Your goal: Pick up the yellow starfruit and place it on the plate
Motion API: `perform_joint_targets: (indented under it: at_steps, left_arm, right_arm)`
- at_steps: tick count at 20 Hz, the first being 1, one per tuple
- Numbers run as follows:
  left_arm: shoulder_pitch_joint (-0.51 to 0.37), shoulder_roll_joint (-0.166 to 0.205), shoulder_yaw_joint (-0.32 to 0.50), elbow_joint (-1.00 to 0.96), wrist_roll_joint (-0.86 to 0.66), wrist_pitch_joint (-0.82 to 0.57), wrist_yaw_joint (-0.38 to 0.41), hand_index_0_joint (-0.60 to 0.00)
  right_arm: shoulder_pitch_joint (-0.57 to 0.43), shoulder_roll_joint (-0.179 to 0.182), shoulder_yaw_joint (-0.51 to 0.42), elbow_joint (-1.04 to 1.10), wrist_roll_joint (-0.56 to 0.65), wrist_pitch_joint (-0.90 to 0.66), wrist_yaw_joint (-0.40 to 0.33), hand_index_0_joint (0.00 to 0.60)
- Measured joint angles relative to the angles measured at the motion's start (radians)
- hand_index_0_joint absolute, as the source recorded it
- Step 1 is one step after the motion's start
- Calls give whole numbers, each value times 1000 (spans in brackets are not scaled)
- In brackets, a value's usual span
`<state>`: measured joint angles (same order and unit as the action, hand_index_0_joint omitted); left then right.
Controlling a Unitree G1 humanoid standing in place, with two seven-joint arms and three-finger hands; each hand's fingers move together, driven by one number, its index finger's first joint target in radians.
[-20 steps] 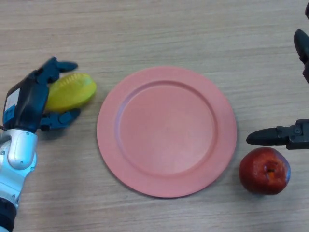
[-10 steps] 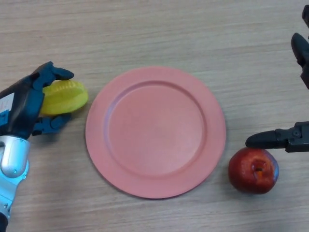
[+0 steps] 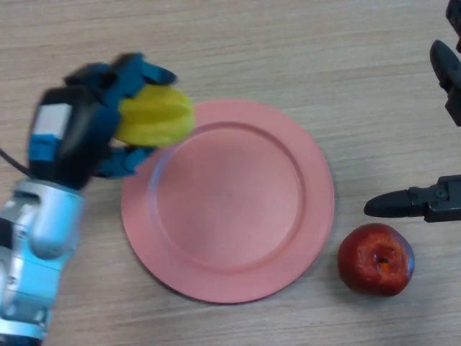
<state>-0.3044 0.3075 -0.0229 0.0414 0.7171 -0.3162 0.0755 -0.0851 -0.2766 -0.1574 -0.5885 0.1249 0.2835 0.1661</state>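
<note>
The yellow starfruit [image 3: 155, 115] is held in my left hand [image 3: 83, 133], whose fingers curl round it from above and below. The hand holds the fruit over the upper left rim of the pink plate [image 3: 230, 209], which lies on the wooden table at the middle. My right hand [image 3: 421, 203] shows at the right edge, fingers straight and holding nothing, just above a red apple.
A red apple [image 3: 376, 258] lies on the table to the right of the plate, below my right hand. Another dark part of the right hand [image 3: 450, 72] shows at the upper right edge.
My left hand has lifted the starfruit and carried it right, from the table left of the plate to over the plate's left rim. The right hand has stayed put.
</note>
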Motion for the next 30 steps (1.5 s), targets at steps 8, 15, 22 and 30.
perform_joint_targets:
  at_steps: [8, 15, 22, 30]
  left_arm:
    - [63, -62, -32, -29, -195, 130, -215, -600]
    - [65, -62, -30, -40, -184, 141, -212, 0]
    - [93, -77, -33, -163, -188, 215, -212, 0]
    - [130, -39, 121, -414, -740, 335, -210, 0]
  right_arm:
    - [10, 0, 0, -2, 0, 0, 12, 0]
    - [-3, 0, 1, 9, -4, 0, 12, 0]
    - [-57, -4, 10, 54, -4, 0, 9, 0]
    - [-57, -5, 42, 64, -80, 0, 12, 0]
